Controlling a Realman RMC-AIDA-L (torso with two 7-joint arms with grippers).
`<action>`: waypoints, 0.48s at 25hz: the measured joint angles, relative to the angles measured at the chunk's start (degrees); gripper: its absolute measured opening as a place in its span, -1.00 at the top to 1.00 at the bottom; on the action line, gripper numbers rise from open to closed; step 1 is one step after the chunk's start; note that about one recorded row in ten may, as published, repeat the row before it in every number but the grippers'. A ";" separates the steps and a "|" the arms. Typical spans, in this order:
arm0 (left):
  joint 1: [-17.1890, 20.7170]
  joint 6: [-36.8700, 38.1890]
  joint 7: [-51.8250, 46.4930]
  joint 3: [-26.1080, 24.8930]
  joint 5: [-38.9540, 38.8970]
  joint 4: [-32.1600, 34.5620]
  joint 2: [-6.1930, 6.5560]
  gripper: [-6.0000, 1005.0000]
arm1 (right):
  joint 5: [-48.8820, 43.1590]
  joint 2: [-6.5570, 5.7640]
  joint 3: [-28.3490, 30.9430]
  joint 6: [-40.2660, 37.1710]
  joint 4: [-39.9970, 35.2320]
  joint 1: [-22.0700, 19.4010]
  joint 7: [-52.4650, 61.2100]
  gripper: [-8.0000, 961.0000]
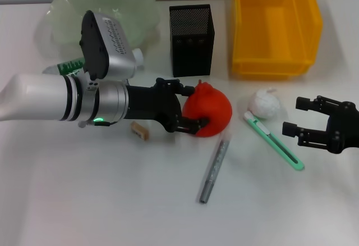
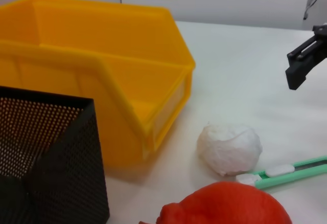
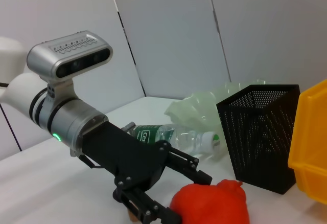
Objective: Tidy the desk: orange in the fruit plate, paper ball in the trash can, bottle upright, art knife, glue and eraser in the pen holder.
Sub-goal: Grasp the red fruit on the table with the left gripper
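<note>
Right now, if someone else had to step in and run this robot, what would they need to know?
Left gripper: open around the orange on the table, not lifted.
Right gripper: open, idle beside the green art knife.
Paper ball lies near the knife; grey glue stick and eraser lie on the table.
Bottle lies on its side by the fruit plate.
Pen holder and trash can hold none of the items, as far as visible.
Nothing done yet; every step remains.

The bottle (image 3: 176,137) label's print is too blurred to read
</note>
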 joint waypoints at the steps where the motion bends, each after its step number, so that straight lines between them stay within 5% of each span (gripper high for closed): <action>1: 0.00 0.00 0.00 0.00 0.00 0.00 0.00 -0.65 | 0.00 0.00 0.00 0.00 0.00 0.00 0.00 -0.72; 12: 0.53 0.30 0.36 0.31 0.00 1.28 -0.03 -0.13 | -0.02 -0.03 0.00 0.35 0.01 0.01 0.00 -0.72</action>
